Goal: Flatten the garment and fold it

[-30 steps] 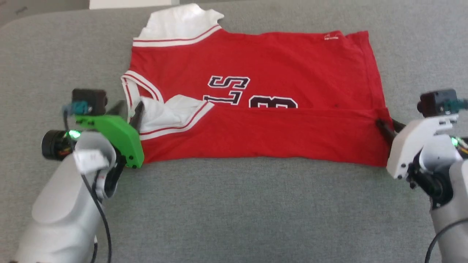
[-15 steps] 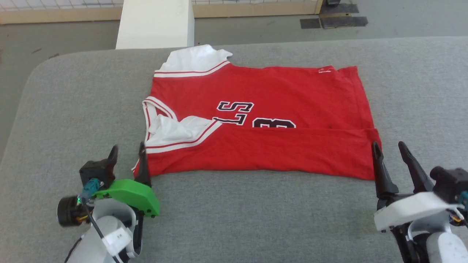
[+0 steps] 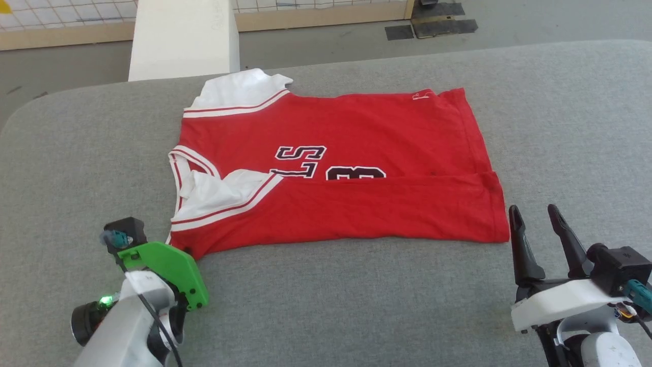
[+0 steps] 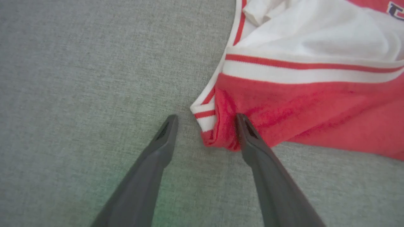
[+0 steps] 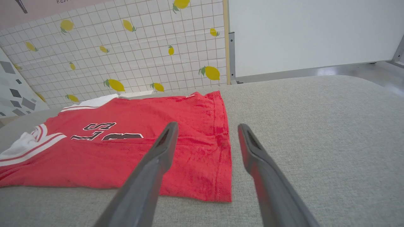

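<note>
The garment [image 3: 351, 204] is being carried by the gray padded counter [image 3: 326, 306], spread flat across its middle and reaching towards the far edge. Its near half is being kept doubled over the chest, so that the lower parts of the black letters and the "3" are being covered by the red fold. One white sleeve [image 3: 239, 89] is being shown at the far left corner of the garment. The other [image 3: 214, 191] is being shown on top of the fold.

The left tool [image 4: 205, 118] is being held wide at the garment's near left corner. That striped corner is being framed between the two fingers, and nothing is being gripped.

The right tool [image 3: 532, 209] is being held wide too, empty, just beside the garment's near right corner and towards the counter's near edge. In the right wrist view its fingers [image 5: 164, 142] are being pointed along the garment's right hem.
</note>
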`<state>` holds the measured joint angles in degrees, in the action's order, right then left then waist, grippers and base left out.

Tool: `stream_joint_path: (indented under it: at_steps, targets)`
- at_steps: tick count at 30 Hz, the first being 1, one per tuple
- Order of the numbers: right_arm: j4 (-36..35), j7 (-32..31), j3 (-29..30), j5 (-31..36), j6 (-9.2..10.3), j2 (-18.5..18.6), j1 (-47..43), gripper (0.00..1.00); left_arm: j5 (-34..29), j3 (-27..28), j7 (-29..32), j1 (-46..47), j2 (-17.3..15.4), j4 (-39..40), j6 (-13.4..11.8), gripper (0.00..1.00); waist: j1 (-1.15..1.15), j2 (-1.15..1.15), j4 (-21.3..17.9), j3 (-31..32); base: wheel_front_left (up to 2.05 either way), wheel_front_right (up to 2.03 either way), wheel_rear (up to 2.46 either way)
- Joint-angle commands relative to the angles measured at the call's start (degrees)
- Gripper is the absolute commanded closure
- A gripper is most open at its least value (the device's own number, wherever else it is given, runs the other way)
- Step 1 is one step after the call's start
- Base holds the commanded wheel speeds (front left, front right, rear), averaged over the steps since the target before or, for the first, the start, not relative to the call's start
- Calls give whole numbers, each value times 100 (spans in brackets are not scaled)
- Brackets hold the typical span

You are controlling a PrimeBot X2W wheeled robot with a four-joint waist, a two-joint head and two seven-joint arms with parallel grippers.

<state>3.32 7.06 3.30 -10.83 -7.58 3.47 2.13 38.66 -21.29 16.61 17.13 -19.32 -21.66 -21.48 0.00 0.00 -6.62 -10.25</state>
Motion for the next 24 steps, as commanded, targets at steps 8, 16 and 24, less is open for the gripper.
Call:
stream_joint_path:
  at_steps: [8, 16, 24]
  targets:
    - [302, -130, 228, 184, 9, -48, 314, 0, 94, -141, 223, -120, -58, 325, 52, 100, 0, 0, 44, -109, 0, 0, 0]
    - [1474, -2848, 607, -40, 9, -57, 1175, 0, 27, -259, 103, -9, -21, 446, 158, 100, 0, 0, 270, -244, 0, 0, 0]
    - [1395, -5031, 814, 313, 9, -58, 1453, 100, -9, -372, -34, 84, 87, 366, 252, 100, 0, 0, 393, -320, 0, 0, 0]
